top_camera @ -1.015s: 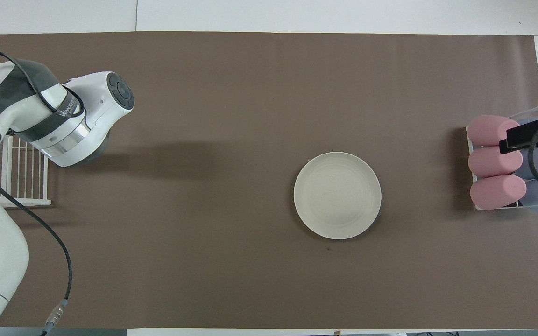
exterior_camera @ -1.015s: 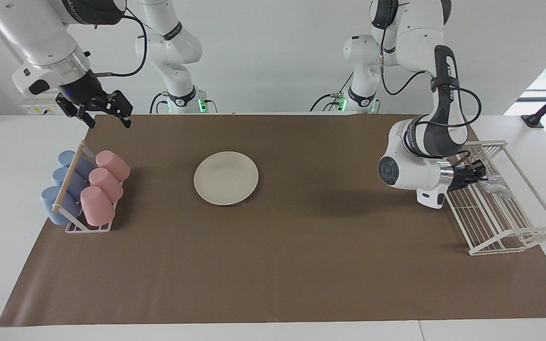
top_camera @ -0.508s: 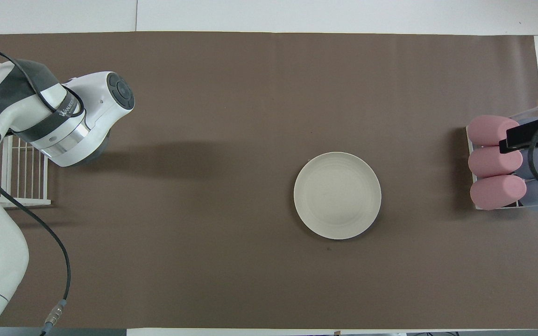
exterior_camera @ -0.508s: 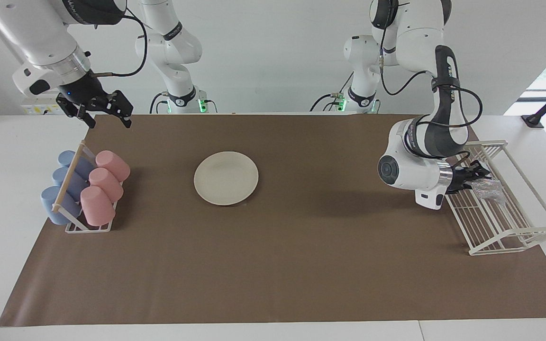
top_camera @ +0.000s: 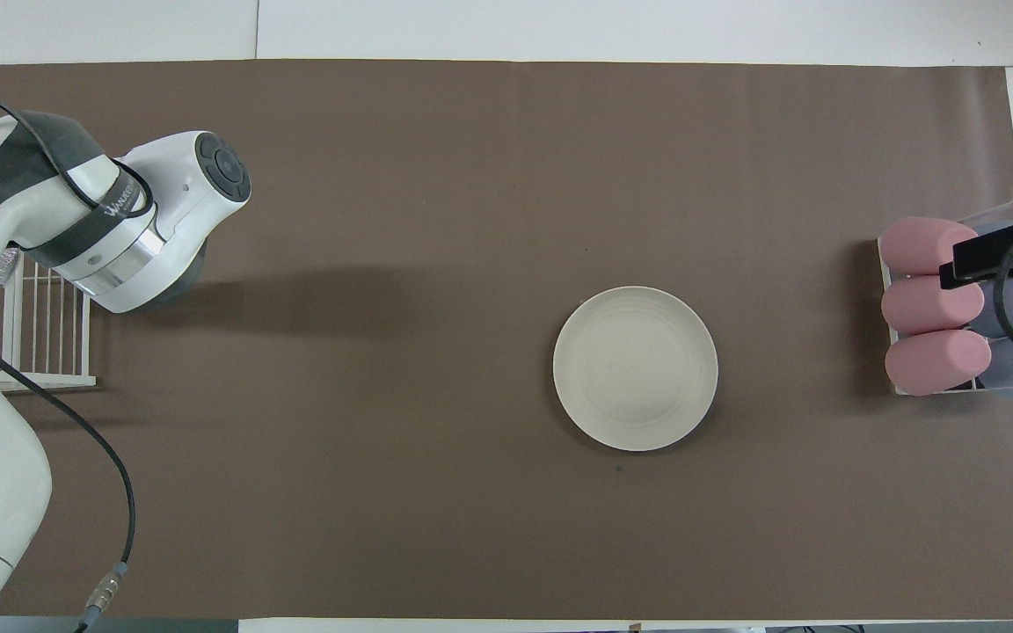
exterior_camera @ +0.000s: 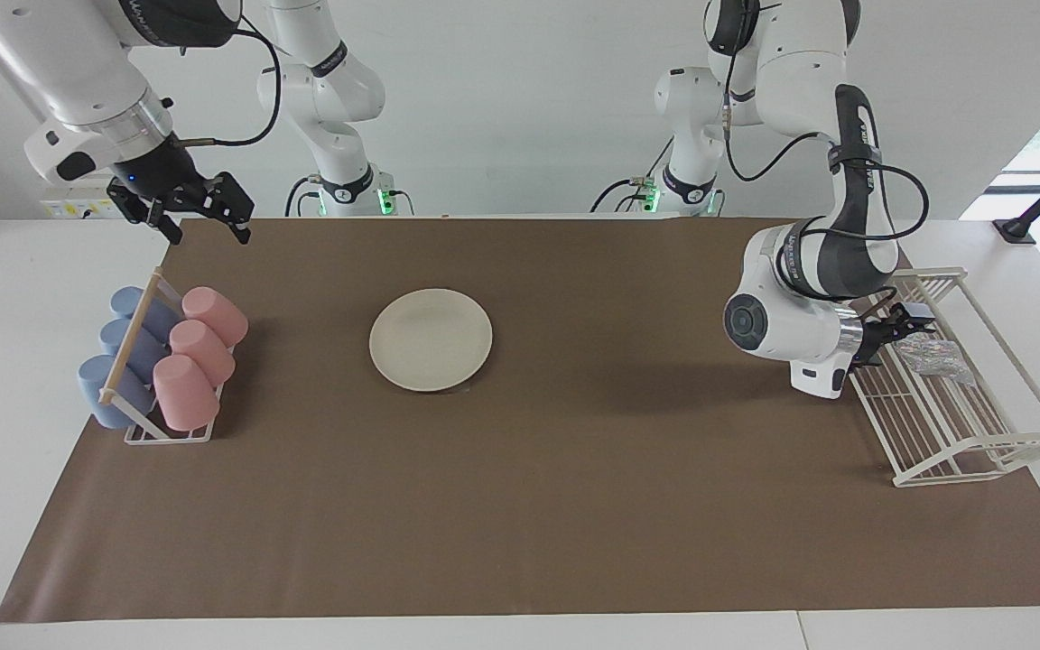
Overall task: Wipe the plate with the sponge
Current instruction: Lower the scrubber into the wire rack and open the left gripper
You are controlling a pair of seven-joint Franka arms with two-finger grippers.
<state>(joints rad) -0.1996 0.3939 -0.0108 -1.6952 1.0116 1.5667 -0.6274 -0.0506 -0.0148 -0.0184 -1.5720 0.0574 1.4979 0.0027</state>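
Observation:
The cream-white plate point(exterior_camera: 431, 339) lies flat on the brown mat near the middle of the table, and also shows in the overhead view point(top_camera: 636, 368). The silvery wrinkly sponge point(exterior_camera: 935, 357) lies in the white wire rack point(exterior_camera: 980, 456) at the left arm's end. My left gripper point(exterior_camera: 905, 329) is open inside the rack, just beside the sponge, holding nothing. In the overhead view the left arm hides this gripper and only a sliver of sponge point(top_camera: 5, 262) shows. My right gripper point(exterior_camera: 204, 221) is open and empty and waits in the air near the cup rack.
A rack point(exterior_camera: 168, 433) of pink cups point(exterior_camera: 195, 357) and blue cups point(exterior_camera: 118, 361) stands at the right arm's end of the brown mat point(exterior_camera: 520, 506). The left arm's bulky wrist point(exterior_camera: 786, 325) hangs low over the mat beside the wire rack.
My left gripper has opened and drawn back a little from the sponge, which now lies loose in the wire rack. The right arm and the plate have not moved.

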